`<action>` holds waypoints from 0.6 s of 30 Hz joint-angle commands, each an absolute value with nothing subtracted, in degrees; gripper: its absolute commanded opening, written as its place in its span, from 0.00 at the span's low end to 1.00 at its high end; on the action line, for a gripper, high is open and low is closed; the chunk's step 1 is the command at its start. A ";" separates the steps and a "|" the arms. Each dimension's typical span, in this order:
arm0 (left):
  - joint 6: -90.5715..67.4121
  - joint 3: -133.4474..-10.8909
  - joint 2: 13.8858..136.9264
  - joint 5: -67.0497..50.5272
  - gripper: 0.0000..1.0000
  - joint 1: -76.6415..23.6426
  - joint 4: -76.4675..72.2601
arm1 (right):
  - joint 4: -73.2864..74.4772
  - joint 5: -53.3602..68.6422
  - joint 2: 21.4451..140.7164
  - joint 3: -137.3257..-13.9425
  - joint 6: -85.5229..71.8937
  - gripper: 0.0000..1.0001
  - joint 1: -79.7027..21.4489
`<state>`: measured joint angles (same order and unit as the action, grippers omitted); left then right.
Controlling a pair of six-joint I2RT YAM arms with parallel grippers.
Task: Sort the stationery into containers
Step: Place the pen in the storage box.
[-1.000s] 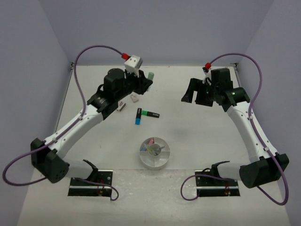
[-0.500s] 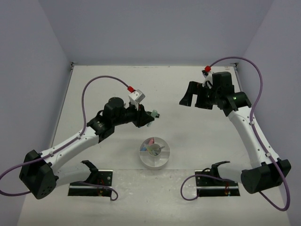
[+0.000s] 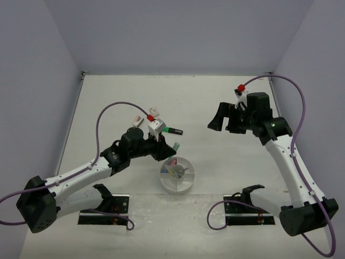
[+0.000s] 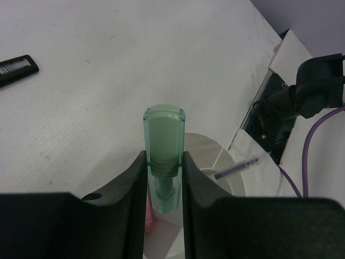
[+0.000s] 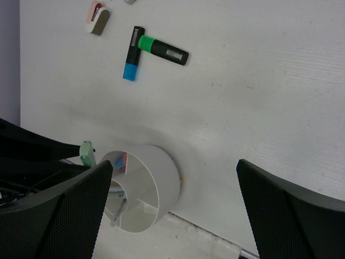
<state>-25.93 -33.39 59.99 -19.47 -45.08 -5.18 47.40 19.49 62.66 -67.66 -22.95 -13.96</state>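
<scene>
White tabletop [image 3: 215, 97] sits boxed in by pale lilac walls [image 3: 161, 32]. Both arms reach inward over it. The right gripper [image 3: 221, 125] hangs well right of the centre with its jaws spread wide and nothing between them. The left gripper [image 4: 164, 162] is clamped on a pale green highlighter [image 4: 164, 135], held over the far rim of the round white dish [image 3: 178, 188] near the front edge. Its centre cup holds a grey pen [image 4: 237, 166], and its wedges hold something pink [image 5: 124, 160] with a bit of blue beside it. Behind the dish, a green-capped black highlighter [image 5: 161, 49] and a blue-capped one [image 5: 133, 54] lie touching in an L. Two small erasers [image 3: 139, 120] [image 3: 152, 110] lie farther back on the left.
</scene>
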 commanded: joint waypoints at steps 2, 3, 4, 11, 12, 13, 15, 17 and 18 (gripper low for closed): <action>-28.30 -31.03 55.96 -18.19 0.00 -45.44 -6.86 | 45.59 21.06 60.50 -66.36 -24.23 0.99 -13.97; -28.79 -30.26 55.72 -18.33 0.00 -45.57 -6.90 | 45.44 21.05 60.33 -66.27 -24.39 0.99 -13.97; -29.23 -29.53 55.53 -18.37 0.00 -45.76 -6.94 | 45.41 20.93 60.21 -66.26 -24.52 0.99 -13.97; -30.06 -27.23 55.63 -18.68 0.00 -46.81 -6.76 | 45.88 19.73 60.21 -67.64 -24.39 0.99 -13.97; -30.08 -27.05 55.66 -18.72 0.00 -46.90 -6.66 | 45.88 19.66 60.21 -67.76 -24.46 0.99 -13.97; -30.13 -26.99 55.73 -18.71 0.01 -47.02 -6.57 | 45.88 19.62 60.23 -67.80 -24.53 0.99 -13.97; -30.06 -27.07 55.81 -18.63 0.09 -47.02 -6.40 | 45.88 19.77 60.41 -68.06 -24.62 0.99 -13.97; -29.96 -27.16 55.97 -18.63 0.15 -47.11 -6.15 | 45.97 19.69 60.74 -68.39 -24.70 0.99 -13.97; -29.83 -27.17 55.91 -18.63 0.20 -47.11 -6.13 | 45.98 19.67 60.86 -68.51 -24.71 0.99 -13.97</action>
